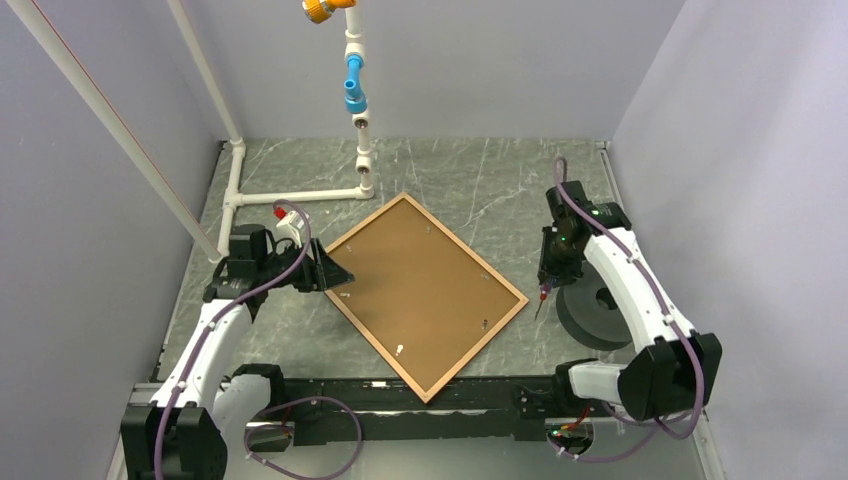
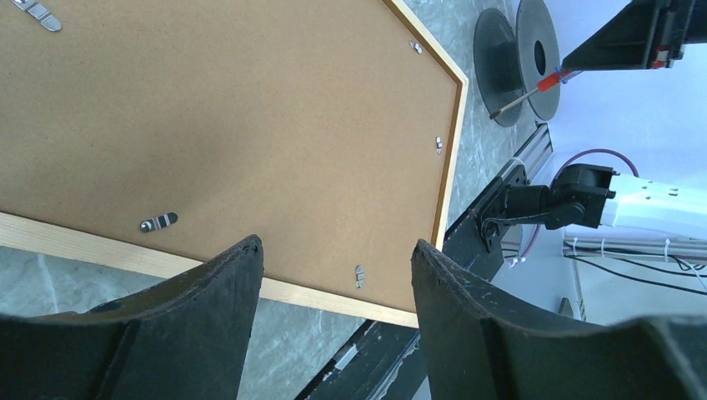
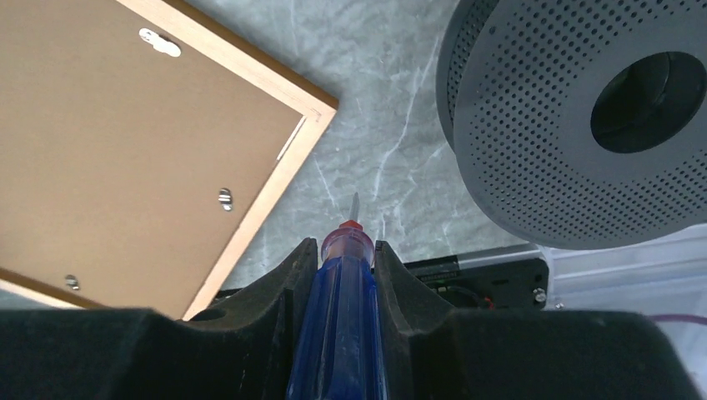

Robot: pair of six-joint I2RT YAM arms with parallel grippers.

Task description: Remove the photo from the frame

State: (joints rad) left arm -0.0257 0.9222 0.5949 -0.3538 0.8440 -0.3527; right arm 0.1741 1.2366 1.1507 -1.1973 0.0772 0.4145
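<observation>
Now the thin light tan wooden frame (image 1: pixel 465 246) lies face-down, my right gripper (image 3: pixel 350 250) clamps a blue-handled screwdriver (image 3: pixel 340 333) beside it, left gripper (image 2: pixel 333 258) open opposite; next I should turn its small metal clips (image 2: pixel 158 222).

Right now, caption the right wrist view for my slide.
Right tool grips a blue-handled screwdriver, its tip over the marbled table between the back-up frame and a perforated grey spool.
</observation>
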